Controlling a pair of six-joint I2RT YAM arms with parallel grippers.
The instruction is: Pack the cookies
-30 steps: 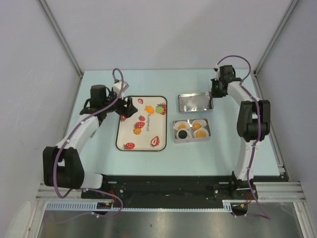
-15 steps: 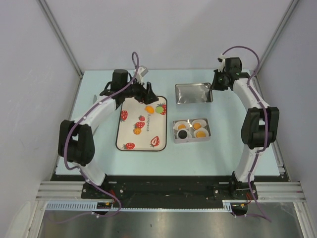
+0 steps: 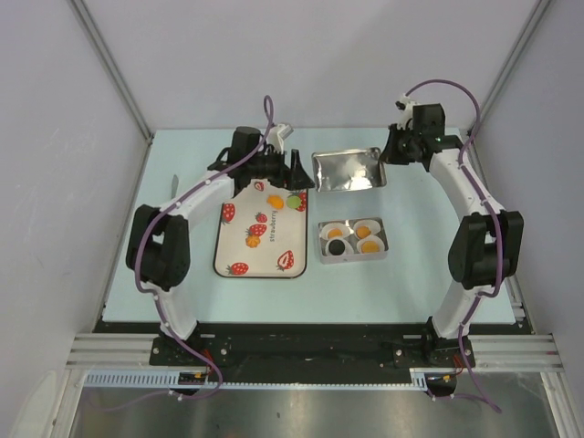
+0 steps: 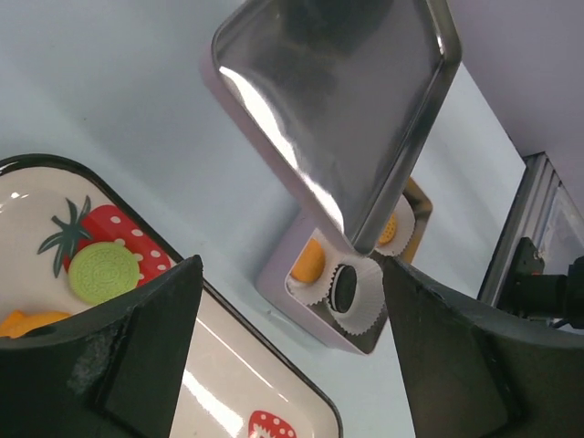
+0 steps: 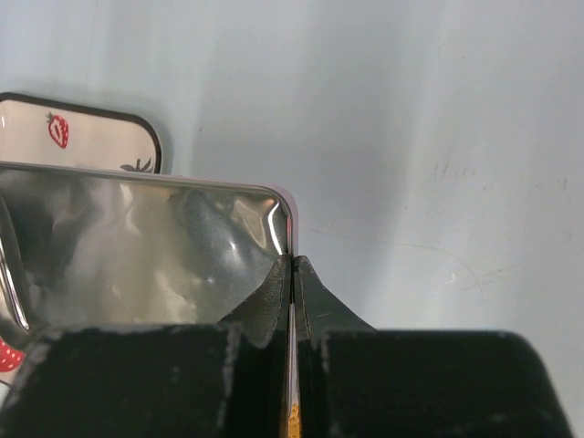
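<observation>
The cookies, three orange [image 3: 363, 233] and one black [image 3: 336, 246], lie in white paper cups inside a small tin box [image 3: 322, 258]. My right gripper [image 3: 387, 155] is shut on the right rim of the shiny tin lid [image 3: 347, 171] and holds it tilted behind the box. In the right wrist view, the jaws [image 5: 292, 263] pinch the lid's [image 5: 137, 237] edge. My left gripper [image 3: 297, 172] is open and empty just left of the lid. The left wrist view shows the lid [image 4: 338, 100] above the box, with the black cookie [image 4: 345, 286] and an orange one [image 4: 310, 260].
A white tray with strawberry pictures [image 3: 239, 246] lies left of the box and under my left arm, with a few small orange and green pieces on it. Grey walls stand close on the left, right and far sides.
My left gripper has swung right from the tray's left edge to the lid's left side. My right gripper has lifted the lid higher.
</observation>
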